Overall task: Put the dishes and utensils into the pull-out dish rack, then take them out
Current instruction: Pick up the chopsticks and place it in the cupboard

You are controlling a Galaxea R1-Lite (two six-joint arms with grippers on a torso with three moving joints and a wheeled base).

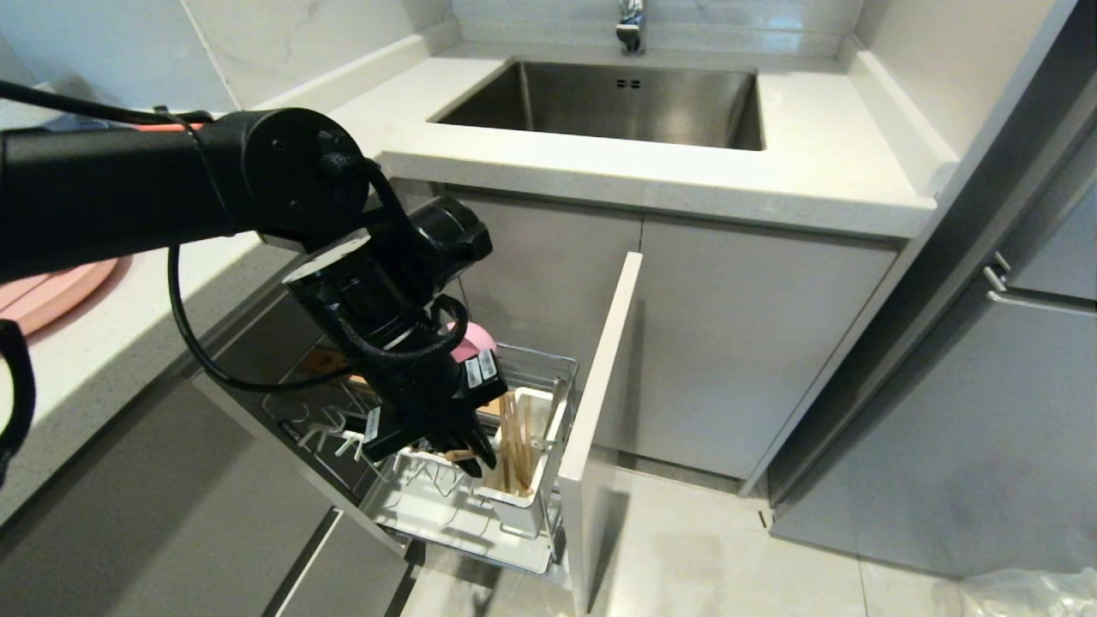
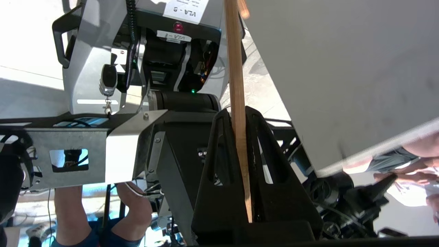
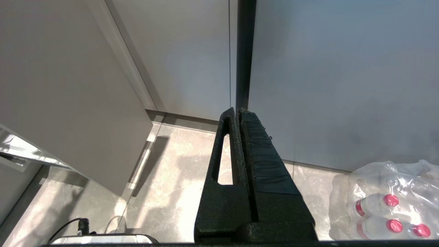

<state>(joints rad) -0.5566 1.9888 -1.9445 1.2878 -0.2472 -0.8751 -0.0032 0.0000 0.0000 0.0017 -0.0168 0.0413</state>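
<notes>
My left gripper [image 2: 240, 115] pinches a chopstick [image 2: 238, 103] lengthwise just above the holder [image 1: 518, 493], still outside its mouth; my right gripper [image 3: 238, 113] idles closed, empty.

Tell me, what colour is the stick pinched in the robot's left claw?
Light wood, a pale tan chopstick; the left wrist view shows it best.

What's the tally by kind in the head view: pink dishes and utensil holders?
Matte pink round plate, on the white counter: 1
Matte pink bowl, in the chrome wire rack, partly hidden: 1
White utensil holder, with light-wood chopsticks in it: 1
Total: 3
</notes>
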